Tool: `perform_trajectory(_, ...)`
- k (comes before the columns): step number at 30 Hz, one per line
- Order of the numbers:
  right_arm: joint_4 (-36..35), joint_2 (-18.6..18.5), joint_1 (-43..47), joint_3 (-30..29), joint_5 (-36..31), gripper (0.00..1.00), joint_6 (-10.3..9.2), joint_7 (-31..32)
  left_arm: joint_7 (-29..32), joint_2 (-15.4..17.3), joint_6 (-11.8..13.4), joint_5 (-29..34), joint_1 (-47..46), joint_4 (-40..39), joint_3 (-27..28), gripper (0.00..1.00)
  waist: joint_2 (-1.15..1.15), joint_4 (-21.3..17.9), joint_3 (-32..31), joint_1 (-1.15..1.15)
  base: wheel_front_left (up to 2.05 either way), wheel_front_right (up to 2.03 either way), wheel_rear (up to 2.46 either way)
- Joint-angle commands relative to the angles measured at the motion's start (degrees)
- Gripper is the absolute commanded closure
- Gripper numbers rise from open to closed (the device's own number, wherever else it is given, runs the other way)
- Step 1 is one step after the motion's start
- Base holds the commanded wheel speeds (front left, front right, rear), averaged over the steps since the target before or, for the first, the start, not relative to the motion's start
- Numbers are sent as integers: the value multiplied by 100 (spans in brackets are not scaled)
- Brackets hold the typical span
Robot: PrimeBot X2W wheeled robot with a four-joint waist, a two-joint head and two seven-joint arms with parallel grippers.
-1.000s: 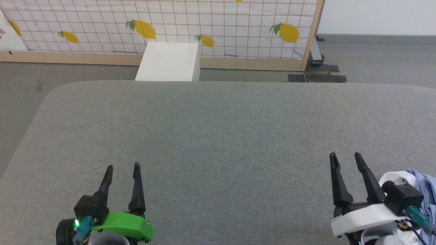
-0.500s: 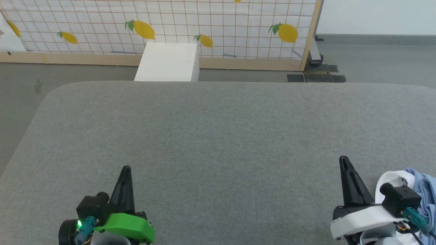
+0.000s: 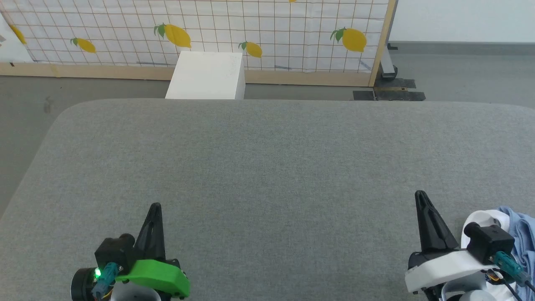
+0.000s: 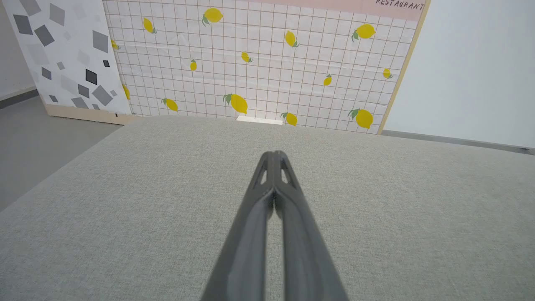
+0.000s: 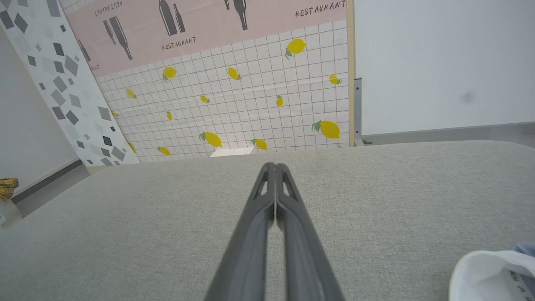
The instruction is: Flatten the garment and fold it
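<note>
Cloth at the near right corner, both claws pressed together and holding nothing.

Your wide grey fabric-covered table (image 3: 267, 159) carries the light blue soft-cloth T-shirt (image 3: 522, 230), which lies bunched at the near right corner. It is cut off by the head view's edge, and the rim of a white container shows by it in the right wrist view. It is too crumpled for you to read its long axis. Your right gripper with the white housing (image 3: 419, 194) has its dark fingers together. It sits just beside the cloth, which lies to its right and slightly behind the tips. Your left gripper with the green housing (image 3: 154, 205) is also closed on nothing and sits well apart across the table. The right arm is nearer by far, so you would likely spread its fingers and swing right to take the shirt.
</note>
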Motion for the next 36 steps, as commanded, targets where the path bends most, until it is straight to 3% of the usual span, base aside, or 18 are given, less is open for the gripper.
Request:
perform_trajectory(1,-53,0,-3,1,-89,100,-1,50,34,-29,-1,105,-11,-46,24,100,0,2,1,0,0,0,0)
perform_trajectory(36,-331,1,-9,-3,-482,100,-4,457,442,-84,-2,426,-32,-291,90,100,0,32,29,0,0,0,0)
